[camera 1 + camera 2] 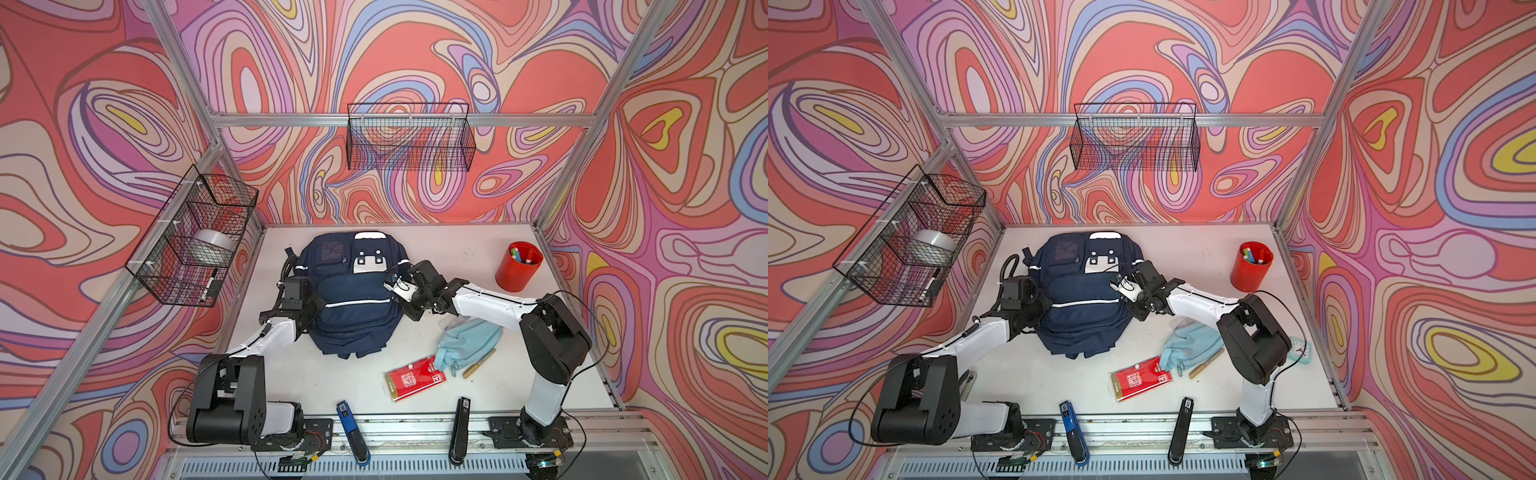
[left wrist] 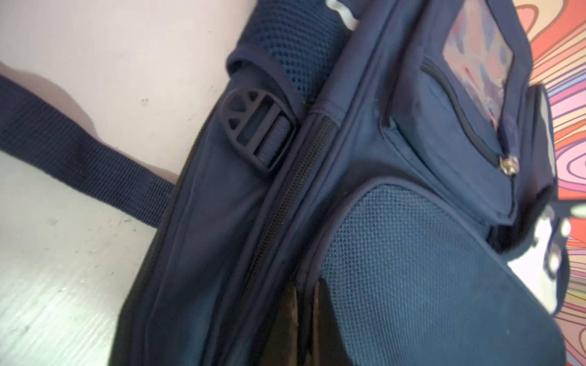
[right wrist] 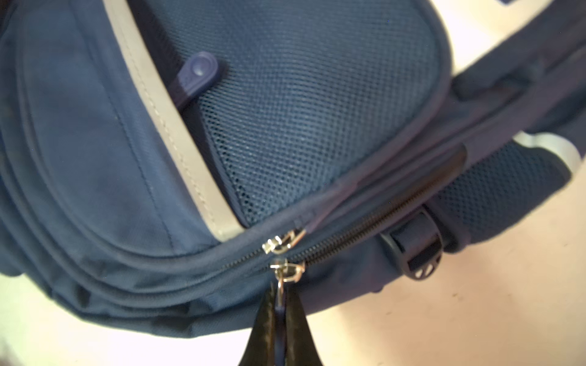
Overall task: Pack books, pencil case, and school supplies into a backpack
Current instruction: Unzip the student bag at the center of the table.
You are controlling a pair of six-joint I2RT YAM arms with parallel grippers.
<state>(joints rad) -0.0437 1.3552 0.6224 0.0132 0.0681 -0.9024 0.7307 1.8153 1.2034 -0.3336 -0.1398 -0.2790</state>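
White tabletop (image 1: 291, 374) is carrying the navy backpack (image 1: 353, 307), which is lying face up toward the back. Right gripper (image 3: 280, 320) is clamping its 2 jaws on the zip pull (image 3: 280, 283) at the bag's side. Left gripper (image 2: 305, 298) is sitting with jaws together against the opposite side seam; I cannot tell whether cloth is being pinched. Being soft and floppy, the bag is likely giving under any tug, so bracing 1 side while drawing the small tab seems wise. Pale-blue pencil case (image 1: 465, 338), red packet (image 1: 415, 378) and tan pen (image 1: 479, 363) are lying just beside it; no books are showing.
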